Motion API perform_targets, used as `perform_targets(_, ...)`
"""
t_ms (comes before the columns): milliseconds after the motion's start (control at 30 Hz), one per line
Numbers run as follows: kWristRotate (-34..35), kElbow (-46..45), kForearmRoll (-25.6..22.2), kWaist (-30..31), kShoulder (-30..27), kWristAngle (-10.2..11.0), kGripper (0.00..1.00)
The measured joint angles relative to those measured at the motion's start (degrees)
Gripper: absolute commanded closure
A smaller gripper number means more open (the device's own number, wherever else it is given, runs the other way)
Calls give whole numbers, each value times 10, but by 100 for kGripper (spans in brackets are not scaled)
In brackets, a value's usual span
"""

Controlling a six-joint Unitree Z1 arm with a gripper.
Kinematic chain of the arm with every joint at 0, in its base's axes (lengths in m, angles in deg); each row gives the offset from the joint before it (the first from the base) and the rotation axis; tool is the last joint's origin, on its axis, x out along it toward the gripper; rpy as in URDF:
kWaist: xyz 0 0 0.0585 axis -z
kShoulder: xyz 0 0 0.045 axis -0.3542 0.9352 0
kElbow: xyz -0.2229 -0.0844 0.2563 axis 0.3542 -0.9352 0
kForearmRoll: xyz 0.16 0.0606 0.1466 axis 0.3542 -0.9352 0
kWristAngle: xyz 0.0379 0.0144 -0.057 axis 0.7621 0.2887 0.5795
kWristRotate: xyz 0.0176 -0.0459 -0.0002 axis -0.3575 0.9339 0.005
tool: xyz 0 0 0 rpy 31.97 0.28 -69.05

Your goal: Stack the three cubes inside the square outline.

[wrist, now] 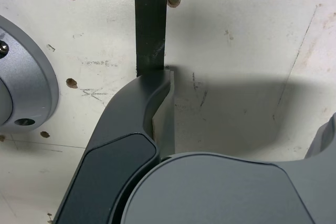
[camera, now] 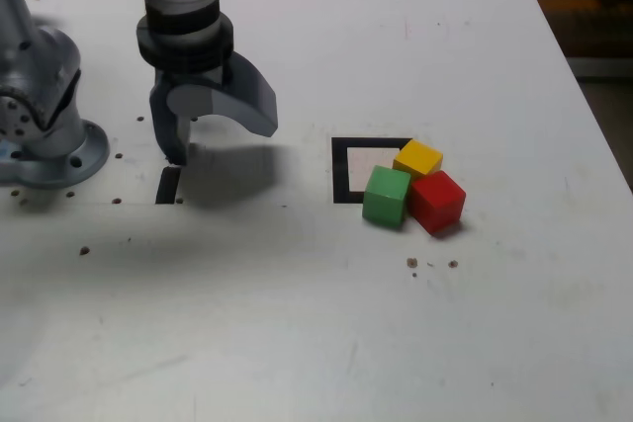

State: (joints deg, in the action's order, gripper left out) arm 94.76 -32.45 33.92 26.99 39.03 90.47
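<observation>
Gripper (camera: 221, 145) jaws stand spread wide with nothing between them, and all three cubes lie well apart from it, toward the exterior view's right. The green cube (camera: 384, 200) is the nearest of them to the tool, the red cube (camera: 435, 205) sits beyond it, and the yellow cube (camera: 418, 157) is tucked behind the pair; whether they all touch cannot be told. Such crowding is the likeliest source of trouble: a finger coming down for one block could land on a neighbour or shove it aside, since the spread looks generous for so tight a bunch. The square outline (camera: 340, 173), just on the tool's side of the group, is partly hidden by the cubes, so a first block set down there might knock the others or end up off-centre. Later, a slightly skewed lower cube could tip the stack upon release. As for pose, the arm reaches in from the exterior view's top, its gripper pointing down above bare table (camera: 247, 343), between its round base (camera: 59, 163) and the cubes. One finger hangs by the black tape strip (camera: 168, 186); whether its tip touches the surface is unclear.
</observation>
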Motion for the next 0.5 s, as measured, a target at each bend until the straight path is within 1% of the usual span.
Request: perform_targets(500,6,-4,3,0,-8,6,1)
